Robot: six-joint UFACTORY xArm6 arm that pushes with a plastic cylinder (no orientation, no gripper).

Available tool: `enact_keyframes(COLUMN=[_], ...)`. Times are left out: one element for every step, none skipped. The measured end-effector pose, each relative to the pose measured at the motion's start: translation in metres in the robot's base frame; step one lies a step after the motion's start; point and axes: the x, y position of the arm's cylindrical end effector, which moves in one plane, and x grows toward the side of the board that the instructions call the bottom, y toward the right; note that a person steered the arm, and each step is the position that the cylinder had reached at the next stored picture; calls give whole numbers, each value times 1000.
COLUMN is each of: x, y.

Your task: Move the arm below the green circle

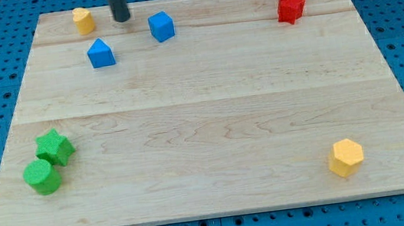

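The green circle block (42,177) lies near the board's bottom left corner, touching a green star block (55,147) just above and right of it. My tip (122,18) is at the view's top, far above and right of the green circle. It stands between a yellow block (83,20) on its left and a blue cube (162,26) on its right, touching neither.
A blue house-shaped block (100,54) lies below and left of the tip. Two red blocks (292,1) touch each other at the top right. A yellow hexagon block (346,157) lies at the bottom right. The wooden board (210,120) rests on a blue pegboard.
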Motion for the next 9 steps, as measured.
enact_keyframes(x=[81, 156, 213, 230, 255, 273, 304, 356, 374], y=[3, -6, -6, 15, 32, 41, 11, -13, -77])
